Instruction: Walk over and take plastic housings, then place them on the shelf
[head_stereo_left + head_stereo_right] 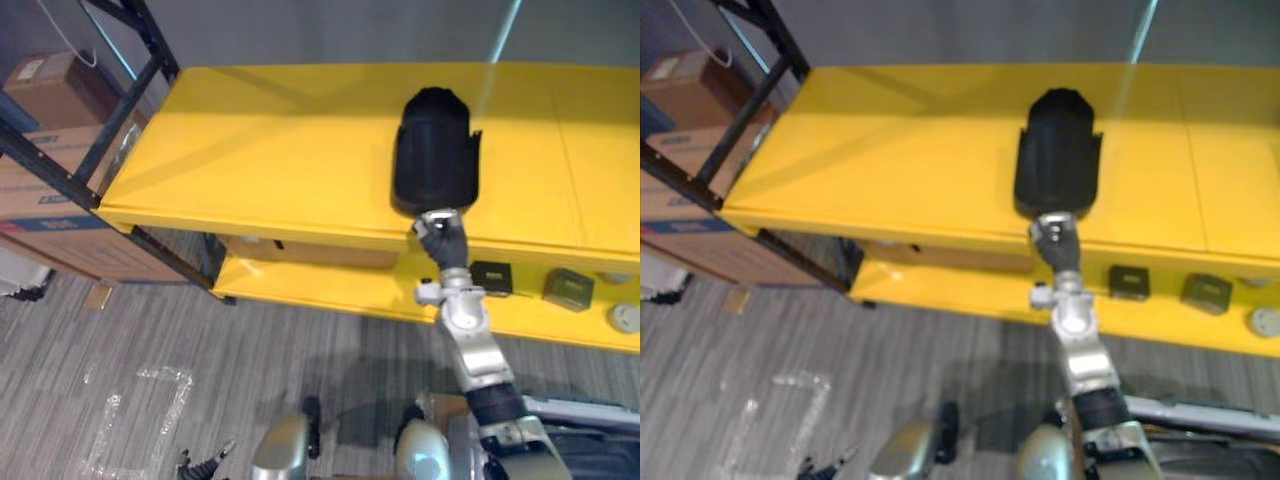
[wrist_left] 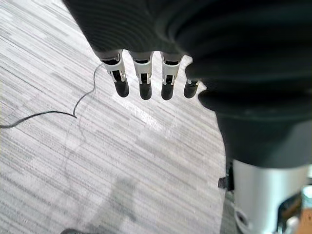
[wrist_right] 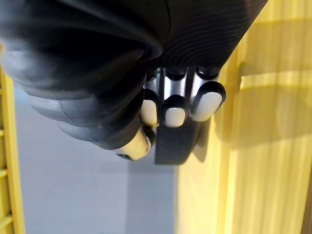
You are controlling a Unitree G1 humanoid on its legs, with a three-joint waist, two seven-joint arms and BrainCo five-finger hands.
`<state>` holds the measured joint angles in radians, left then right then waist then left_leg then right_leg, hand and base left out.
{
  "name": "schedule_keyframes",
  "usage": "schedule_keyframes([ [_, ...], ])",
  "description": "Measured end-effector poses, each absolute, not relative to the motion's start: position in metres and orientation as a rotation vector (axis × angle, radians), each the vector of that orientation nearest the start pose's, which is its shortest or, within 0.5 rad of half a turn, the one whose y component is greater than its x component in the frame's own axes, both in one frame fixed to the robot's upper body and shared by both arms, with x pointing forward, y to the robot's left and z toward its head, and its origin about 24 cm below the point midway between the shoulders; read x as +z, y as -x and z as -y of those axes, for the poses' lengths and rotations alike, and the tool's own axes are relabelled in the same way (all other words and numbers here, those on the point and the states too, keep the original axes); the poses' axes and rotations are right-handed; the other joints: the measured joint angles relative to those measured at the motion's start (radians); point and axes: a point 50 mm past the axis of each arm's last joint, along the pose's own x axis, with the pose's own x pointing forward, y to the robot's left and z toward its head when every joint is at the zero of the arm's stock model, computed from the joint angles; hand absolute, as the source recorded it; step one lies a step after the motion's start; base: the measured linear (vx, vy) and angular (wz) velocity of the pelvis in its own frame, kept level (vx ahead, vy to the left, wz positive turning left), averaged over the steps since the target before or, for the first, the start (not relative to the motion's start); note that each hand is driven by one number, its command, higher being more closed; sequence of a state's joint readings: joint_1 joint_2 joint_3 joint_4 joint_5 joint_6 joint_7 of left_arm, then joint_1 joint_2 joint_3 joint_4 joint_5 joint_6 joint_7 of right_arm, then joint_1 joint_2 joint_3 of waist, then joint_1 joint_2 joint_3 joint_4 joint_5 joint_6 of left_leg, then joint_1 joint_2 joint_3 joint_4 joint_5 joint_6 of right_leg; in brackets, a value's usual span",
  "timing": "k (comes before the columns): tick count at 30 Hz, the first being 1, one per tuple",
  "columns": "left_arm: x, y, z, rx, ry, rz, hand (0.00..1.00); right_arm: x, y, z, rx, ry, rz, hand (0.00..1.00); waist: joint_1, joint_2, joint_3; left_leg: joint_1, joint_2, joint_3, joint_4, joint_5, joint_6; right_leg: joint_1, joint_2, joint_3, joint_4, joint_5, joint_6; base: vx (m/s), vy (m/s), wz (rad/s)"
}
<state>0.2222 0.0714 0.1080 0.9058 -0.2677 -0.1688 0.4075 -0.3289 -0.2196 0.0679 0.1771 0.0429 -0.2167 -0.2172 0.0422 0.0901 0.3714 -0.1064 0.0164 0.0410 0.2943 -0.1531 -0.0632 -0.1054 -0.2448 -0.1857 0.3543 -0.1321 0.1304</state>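
The right robot hand (image 1: 440, 238) is closed on the near end of the black plastic housing (image 1: 432, 150), at the front edge of the yellow shelf (image 1: 250, 150). If released there, it should stay put. The left robot hand (image 2: 142, 74) hangs relaxed.

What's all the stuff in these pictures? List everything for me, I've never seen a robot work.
Plastic housing: one, black, on the top shelf board.
Shelf: one, yellow boards on a black frame, two levels.
Small boxes: two, dark, lower board.
Round thing: one, whitish, lower board, far right.
Cardboard boxes: several, brown, left of the shelf.
Plastic wrap: one, clear, on the grey floor.
Right robot hand: curled on the housing's near edge.
Left robot hand: fingers relaxed, above the floor.
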Motion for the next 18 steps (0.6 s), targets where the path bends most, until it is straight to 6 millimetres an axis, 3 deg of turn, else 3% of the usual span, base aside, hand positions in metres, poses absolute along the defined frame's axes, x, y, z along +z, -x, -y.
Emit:
schedule_keyframes([
  [8, -0.141, -0.083, -0.221, 0.702, 0.033, -0.892, 0.0, 0.135, -0.329, 0.184, -0.142, 0.179, 0.404, 1.0, 0.004, 0.009, 0.006, 0.002, -0.002, -0.006, 0.012, 0.0, 0.001, 0.004, -0.004, -0.006, 0.004, 0.002, 0.003, 0.04, 0.007, 0.02],
  [18, -0.143, -0.081, -0.22, 0.691, 0.038, -0.91, 0.0, 0.155, -0.345, 0.206, -0.207, 0.211, 0.418, 1.0, 0.008, 0.022, 0.03, 0.004, -0.016, -0.012, 0.009, 0.004, 0.007, 0.01, -0.02, -0.01, 0.026, -0.006, 0.007, -0.02, 0.006, 0.02],
])
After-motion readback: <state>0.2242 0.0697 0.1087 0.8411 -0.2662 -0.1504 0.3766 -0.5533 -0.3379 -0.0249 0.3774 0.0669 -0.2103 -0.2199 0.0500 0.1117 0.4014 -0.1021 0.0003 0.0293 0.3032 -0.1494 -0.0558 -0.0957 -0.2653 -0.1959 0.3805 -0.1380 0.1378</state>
